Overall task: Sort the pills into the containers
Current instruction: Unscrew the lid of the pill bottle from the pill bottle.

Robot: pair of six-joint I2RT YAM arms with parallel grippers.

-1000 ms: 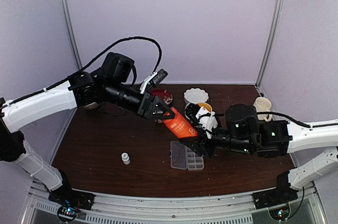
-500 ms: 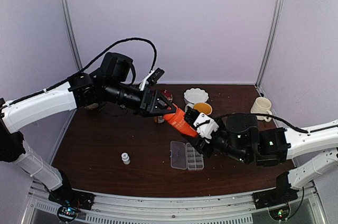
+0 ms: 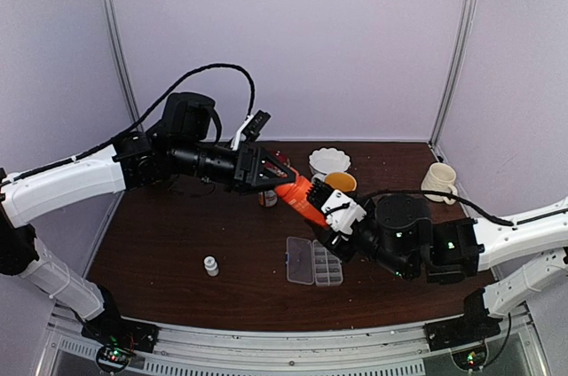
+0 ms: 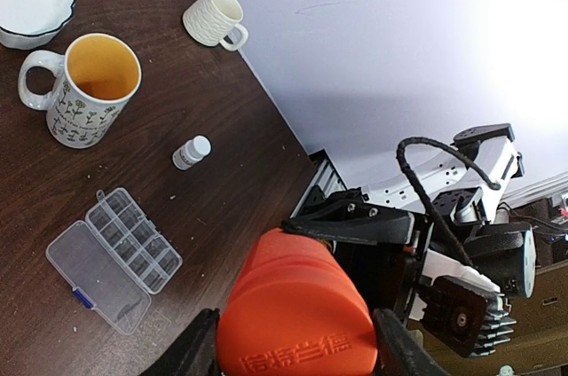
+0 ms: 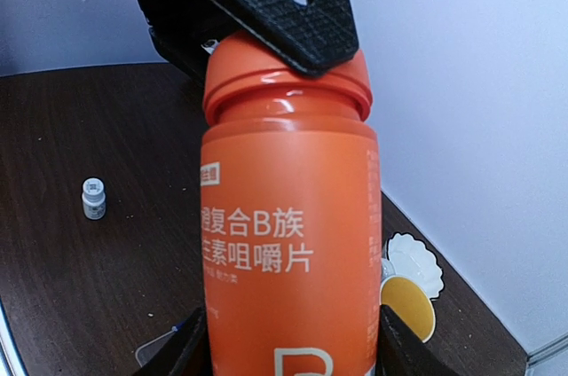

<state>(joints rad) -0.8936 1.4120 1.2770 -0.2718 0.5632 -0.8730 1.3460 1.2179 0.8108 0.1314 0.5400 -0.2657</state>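
Note:
An orange pill bottle [image 3: 304, 203] hangs tilted in the air between both arms. My left gripper [image 3: 280, 184] is shut on its cap end, with the bottle [image 4: 297, 305] filling the gap between the left gripper's [image 4: 293, 356] fingers. My right gripper [image 3: 332, 223] is shut on the labelled body [image 5: 288, 252], one finger of the right gripper [image 5: 291, 356] on each side. The clear pill box [image 3: 315, 261] lies open on the table below, its containers [image 4: 133, 238] in two rows. No pills can be made out.
A small white vial [image 3: 210, 265] stands at the front left. A flowered mug [image 3: 342, 183] with a yellow inside, a white scalloped bowl [image 3: 328, 160] and a cream mug [image 3: 440, 179] stand at the back. A small brown bottle [image 3: 266, 199] sits under the left arm.
Both arms have kept the orange bottle in nearly the same place in the air. The right arm has turned its gripper a little. Both grips have held.

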